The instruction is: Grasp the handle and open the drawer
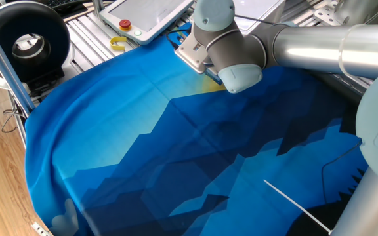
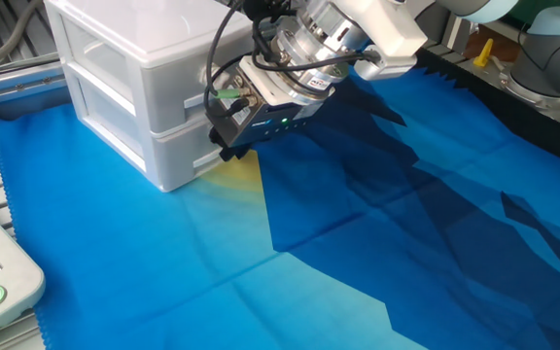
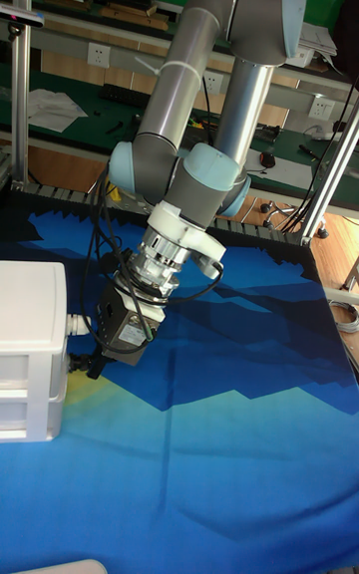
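White drawer unit (image 2: 129, 87) sits at the far left of the worktop in the other fixed view, on a blue cloth (image 2: 358, 243) with a yellow patch right at its base. Two drawers stacked; the lower drawer (image 2: 178, 146) looks shut, front flush with the frame. In the tall fixed view the same unit (image 3: 30, 365) is at the left edge, lower drawer (image 3: 28, 413) at the bottom.

Gripper (image 2: 224, 146) is pressed up against the front of the lower drawer, black fingers (image 2: 219, 124) pointing into the face. In the tall fixed view the gripper (image 3: 88, 367) touches the unit's right side low down. The handle (image 3: 75, 365) shows only as a small dark bit between fingers and drawer front, mostly hidden. Cannot tell whether the fingers are clamped on it or just around it; gap looks narrow.

Arm (image 3: 189, 136) comes down from upper right, wrist tilted toward the drawer, cable looping along it. In one fixed view the arm (image 1: 294, 46) blocks most of the drawer and gripper. Far left there: white tablet-like panel (image 1: 146, 16) with a red button (image 1: 125, 25), a yellow hook-shaped part (image 1: 118, 44) near it, black round spool (image 1: 28, 42) at the left edge.
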Controlling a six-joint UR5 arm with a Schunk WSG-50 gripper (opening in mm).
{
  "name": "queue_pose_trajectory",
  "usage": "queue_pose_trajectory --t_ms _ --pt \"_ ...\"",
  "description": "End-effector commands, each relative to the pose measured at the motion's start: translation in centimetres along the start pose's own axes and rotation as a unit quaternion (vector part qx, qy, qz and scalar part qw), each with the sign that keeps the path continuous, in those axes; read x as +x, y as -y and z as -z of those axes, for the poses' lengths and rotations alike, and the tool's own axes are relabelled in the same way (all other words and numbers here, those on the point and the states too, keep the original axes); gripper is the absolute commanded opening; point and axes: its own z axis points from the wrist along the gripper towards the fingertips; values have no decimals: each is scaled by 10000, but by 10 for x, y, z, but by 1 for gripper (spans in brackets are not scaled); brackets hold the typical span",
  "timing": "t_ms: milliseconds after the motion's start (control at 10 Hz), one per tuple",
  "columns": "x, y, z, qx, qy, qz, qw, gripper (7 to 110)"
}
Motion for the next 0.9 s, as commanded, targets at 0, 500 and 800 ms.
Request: queue_pose_trajectory --t_ms 0,500,800 --pt "-3 -2 1 -61 83 -74 9999 7" --pt "8 -1 1 -76 -95 58 9999 7" --pt "11 19 13 145 -297 137 9994 7"
